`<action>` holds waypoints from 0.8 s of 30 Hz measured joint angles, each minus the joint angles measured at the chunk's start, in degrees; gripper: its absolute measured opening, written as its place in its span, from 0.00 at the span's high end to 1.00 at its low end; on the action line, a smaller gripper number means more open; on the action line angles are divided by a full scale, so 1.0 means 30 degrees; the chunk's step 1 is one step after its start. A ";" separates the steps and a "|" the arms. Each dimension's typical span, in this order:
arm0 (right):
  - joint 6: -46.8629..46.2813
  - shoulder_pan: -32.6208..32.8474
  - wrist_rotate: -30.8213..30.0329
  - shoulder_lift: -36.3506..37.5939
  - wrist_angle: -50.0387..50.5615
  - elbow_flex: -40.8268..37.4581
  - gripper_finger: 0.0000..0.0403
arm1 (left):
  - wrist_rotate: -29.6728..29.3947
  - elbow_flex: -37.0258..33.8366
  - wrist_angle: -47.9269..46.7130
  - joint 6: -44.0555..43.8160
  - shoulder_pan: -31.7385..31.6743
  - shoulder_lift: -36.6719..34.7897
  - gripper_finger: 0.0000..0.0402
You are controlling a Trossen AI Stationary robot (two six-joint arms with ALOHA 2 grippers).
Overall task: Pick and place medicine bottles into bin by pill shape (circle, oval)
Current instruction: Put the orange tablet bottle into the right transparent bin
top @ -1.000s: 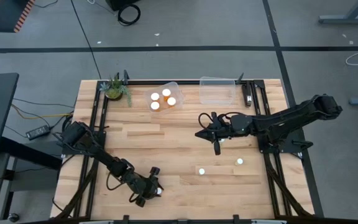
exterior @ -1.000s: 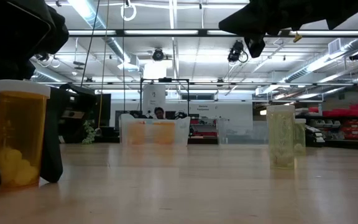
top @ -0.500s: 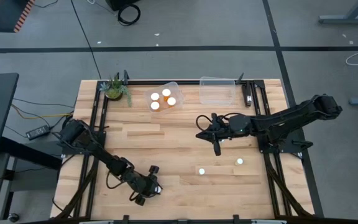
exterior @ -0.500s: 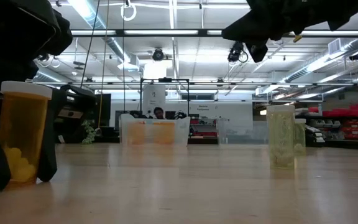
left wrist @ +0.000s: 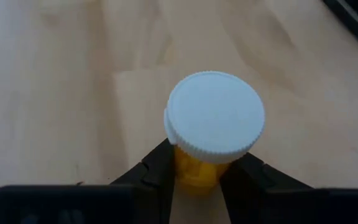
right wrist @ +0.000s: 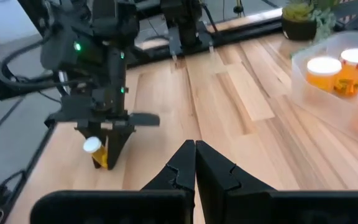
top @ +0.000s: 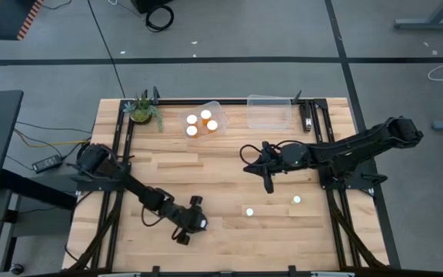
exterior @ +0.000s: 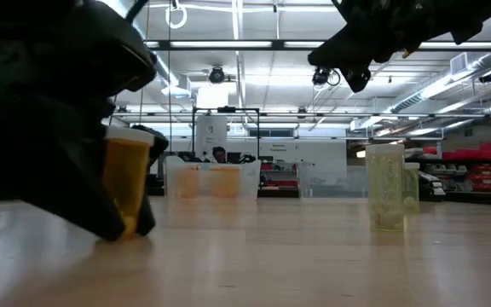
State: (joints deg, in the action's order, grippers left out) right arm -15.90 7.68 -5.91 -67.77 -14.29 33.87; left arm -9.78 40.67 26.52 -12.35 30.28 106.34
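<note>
Pale wooden planks make up the table (top: 229, 173), framed by black rails. On the high view's clock face, taken from the table's centre, the left gripper (top: 194, 224) sits at about 7 o'clock, its dark fingers (left wrist: 160, 171) pinched narrowly on a medicine bottle (left wrist: 213, 130). That bottle is a small translucent orange cylinder with a round white cap, ribbed around its edge, and in the low view its base appears slightly off the wood with the body tilted. The right gripper (top: 268, 183) hovers near 2 o'clock, just off centre, its two fingers pressed together on nothing.

Two more bottles (top: 248, 210) stand on the table around 5 o'clock, only their white caps visible from above; in the low view they look yellowish and upright. At 12 o'clock a clear plastic bin (top: 215, 105) with rounded corners holds four orange bottles (top: 205, 115), and a second clear bin (top: 268, 112) sits just beside it toward 1 o'clock. A small potted plant (top: 142, 109) with spiky green leaves stands at 10 o'clock.
</note>
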 joint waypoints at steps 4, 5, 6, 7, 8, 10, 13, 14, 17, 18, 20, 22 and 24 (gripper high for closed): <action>-0.0374 -0.0011 0.0000 -0.0007 0.1163 0.0000 0.95 | -0.0163 0.0500 -0.0831 0.0726 -0.0847 0.0000 0.73; -0.0370 0.0007 0.0000 -0.0007 0.1328 0.0000 0.95 | -0.0175 0.0632 -0.0980 0.0858 -0.1139 0.0007 0.73; -0.0363 0.0032 0.0000 -0.0007 0.1505 0.0000 0.95 | -0.0189 0.0780 -0.1083 0.0958 -0.1465 0.0010 0.73; -0.0352 0.0038 0.0000 -0.0007 0.1702 0.0000 0.95 | -0.0190 0.0961 -0.1218 0.0999 -0.1798 0.0009 0.72; -0.0350 0.0056 -0.0002 -0.0007 0.1784 0.0000 0.95 | -0.0190 0.1144 -0.1407 0.1026 -0.2103 0.0015 0.72; -0.0173 0.0203 -0.0007 -0.0007 0.1735 0.0000 0.95 | -0.0187 0.1580 -0.2220 0.1297 -0.2712 0.0010 0.72; 0.0195 0.0416 0.0000 -0.0007 0.1859 0.0000 0.95 | -0.0168 0.2569 -0.3857 0.1612 -0.3501 0.0015 0.72; 0.0236 0.0502 -0.0007 -0.0007 0.1893 0.0000 0.95 | -0.0169 0.2940 -0.4465 0.1860 -0.3745 0.0015 0.72; 0.0613 0.0663 -0.0004 -0.0007 0.1942 0.0000 0.95 | -0.0223 0.4186 -0.6329 0.2588 -0.4595 0.0015 0.72; 0.0739 0.0670 -0.0045 -0.0007 0.2115 0.0000 0.95 | -0.0279 0.4594 -0.6715 0.2823 -0.4916 0.0015 0.72; 0.1033 0.0670 -0.0474 -0.0007 0.2690 0.0000 0.95 | -0.0342 0.5268 -0.7351 0.3229 -0.5521 0.0007 0.72; 0.1437 0.0663 -0.0989 -0.0007 0.3068 0.0000 0.95 | -0.0365 0.5743 -0.7855 0.3687 -0.6095 0.0007 0.72; 0.1841 0.0656 -0.1356 -0.0007 0.3372 0.0000 0.94 | -0.0359 0.6216 -0.8065 0.4199 -0.6643 0.0007 0.71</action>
State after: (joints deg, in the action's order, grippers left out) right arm -10.37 9.65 -9.98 -67.79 -4.17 33.87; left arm -10.86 59.32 2.33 0.25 10.35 106.37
